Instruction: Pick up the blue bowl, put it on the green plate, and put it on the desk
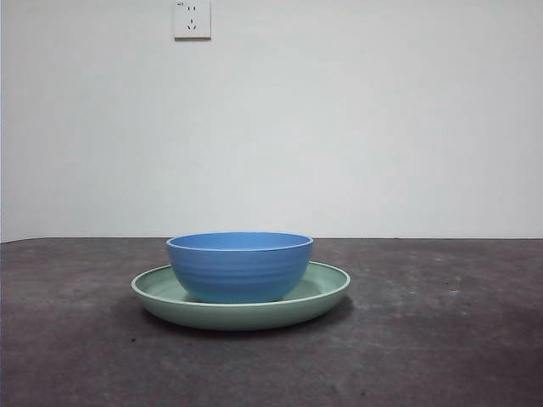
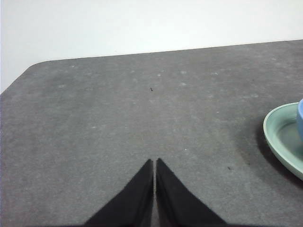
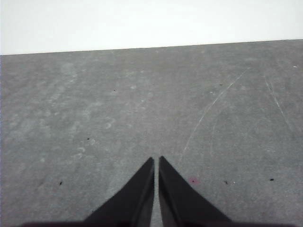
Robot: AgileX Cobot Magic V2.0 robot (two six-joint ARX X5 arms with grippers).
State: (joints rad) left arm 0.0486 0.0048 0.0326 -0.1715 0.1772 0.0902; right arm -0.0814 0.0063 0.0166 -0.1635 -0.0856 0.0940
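- The blue bowl point(image 1: 240, 266) sits upright inside the green plate point(image 1: 153, 288), resting on its shallow middle, with the plate's rim showing all the way round it.
- The plate lies flat on the desk point(image 1: 441, 339), in front of a white wall with a socket point(image 1: 192, 19) high up.
- The left claw point(image 2: 155, 161) hangs over bare desk with its two black jaws pressed together, pinching nothing. The plate point(image 2: 279, 137) lies off to one side of it, well apart, with a sliver of the bowl point(image 2: 300, 118) at the picture's edge.
- The right claw point(image 3: 156, 160) is also pressed together and empty, over scratched bare desk; neither the bowl nor the plate shows in its view.
- Neither claw touches the bowl or the plate.
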